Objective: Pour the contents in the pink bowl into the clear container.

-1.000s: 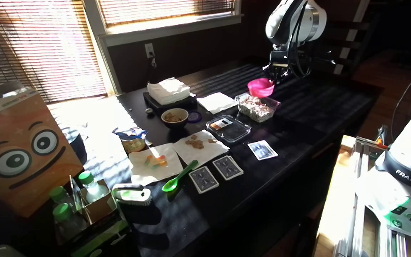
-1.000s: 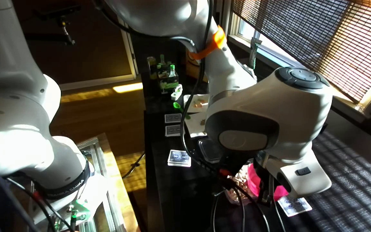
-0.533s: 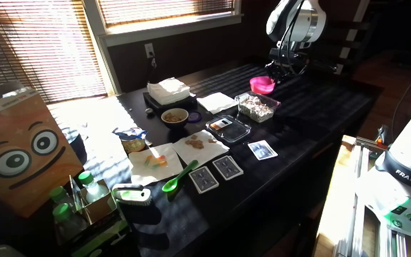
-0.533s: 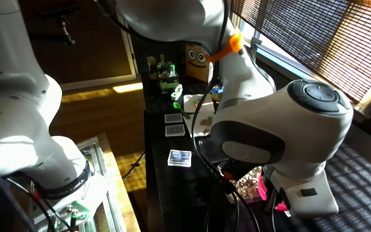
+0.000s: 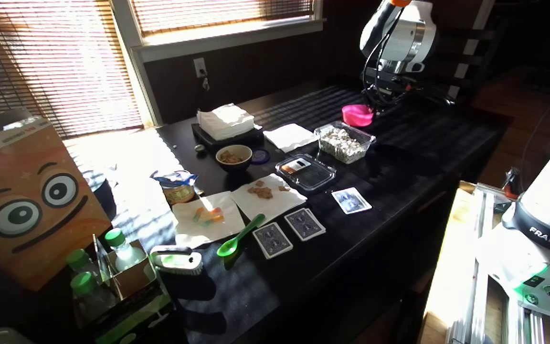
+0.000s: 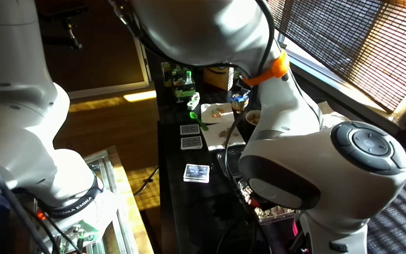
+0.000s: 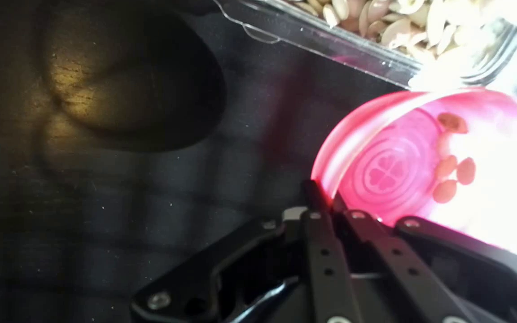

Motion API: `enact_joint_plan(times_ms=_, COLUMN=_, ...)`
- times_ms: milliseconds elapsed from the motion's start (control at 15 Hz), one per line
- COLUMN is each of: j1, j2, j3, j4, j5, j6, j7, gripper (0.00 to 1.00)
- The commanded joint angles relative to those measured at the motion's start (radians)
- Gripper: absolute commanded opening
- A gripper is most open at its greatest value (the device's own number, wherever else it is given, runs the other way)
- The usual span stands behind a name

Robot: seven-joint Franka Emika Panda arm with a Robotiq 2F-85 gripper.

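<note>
Just beside the clear container (image 7: 312, 33), the pink bowl (image 7: 386, 168) is held by the tool (image 7: 327, 197), whose fingers (image 7: 323, 242) are pinched together over the bowl's rim. It is a vivid, glossy pink, with fine rings around a four-petalled mark in its base. A few rust-coloured, rounded bits (image 7: 445, 191) lie inside toward one wall, and strong glare bleaches that side to white, hiding the rest of the interior. In the wrist view its rim overlaps the container's corner; whether the two touch cannot be told, nor whether the bowl rests on the worktop (image 5: 408, 165). The container is loaded with pale, flat, seed-like pieces (image 7: 402, 27). In an exterior view, the arm (image 6: 287, 169) covers all but slivers of pink.
</note>
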Motion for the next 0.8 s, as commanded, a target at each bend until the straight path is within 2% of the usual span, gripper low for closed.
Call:
enact_joint_plan(times_ms=0, j1=0.009, j2=0.065, j3=-0.026, j4=0.047, j5=0.022, j6=0.003, j7=0.086, gripper=0.01)
enact_joint_plan(times_ms=467, j1=0.004, j2=0.153, j3=-0.044, j4=0.096, j5=0.013, j6=0.005, j7=0.202, gripper=0.01)
enact_joint_plan(times_ms=533, j1=0.006, j2=0.157, j3=-0.045, j4=0.099, j5=0.008, j6=0.007, j7=0.208, gripper=0.29)
enact_joint_plan(times_ms=600, j1=0.009, j2=0.152, j3=-0.044, j4=0.096, j5=0.007, j6=0.010, j7=0.211, gripper=0.29)
enact_joint_plan(times_ms=733, j1=0.027, j2=0.133, j3=-0.060, j4=0.083, j5=-0.006, j6=0.024, j7=0.234, gripper=0.42)
